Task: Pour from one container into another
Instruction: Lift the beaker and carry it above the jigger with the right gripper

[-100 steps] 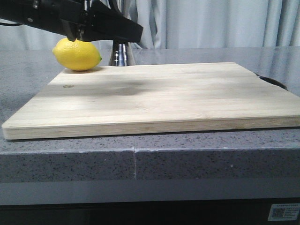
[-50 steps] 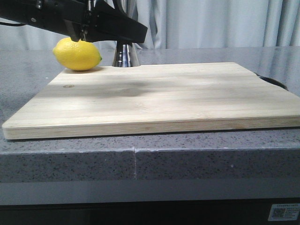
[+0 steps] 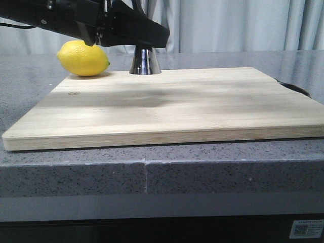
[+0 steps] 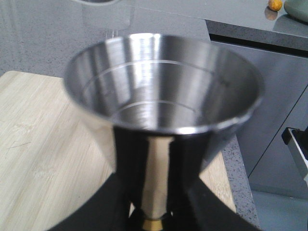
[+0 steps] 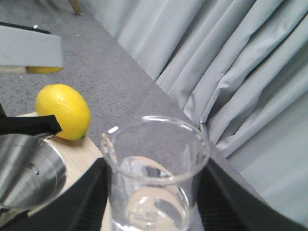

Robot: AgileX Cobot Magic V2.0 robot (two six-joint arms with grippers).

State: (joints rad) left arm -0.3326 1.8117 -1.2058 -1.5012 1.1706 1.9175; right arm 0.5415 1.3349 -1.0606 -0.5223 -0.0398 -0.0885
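My left gripper (image 3: pixel 147 36) reaches in from the upper left and is shut on the waist of the steel jigger (image 3: pixel 145 63). The jigger's foot shows at the far edge of the wooden cutting board (image 3: pixel 172 104); whether it touches the board I cannot tell. In the left wrist view the upright jigger (image 4: pixel 163 91) fills the middle, with the gripper (image 4: pixel 154 195) clamped just above its gold band. The clear glass beaker (image 5: pixel 156 178) stands upright in my right gripper (image 5: pixel 154 197), which is shut on it. It sits beside the jigger's rim (image 5: pixel 24 173), on its far side, and shows as beaker (image 4: pixel 106 14).
A yellow lemon (image 3: pixel 83 58) lies at the board's far left corner, left of the jigger. A dark rounded object (image 3: pixel 296 89) pokes out behind the board's right edge. Grey curtains hang behind the speckled counter (image 3: pixel 152 172).
My left gripper has carried the jigger to the right along the board's far edge, away from the lemon. The lemon and board have stayed put.
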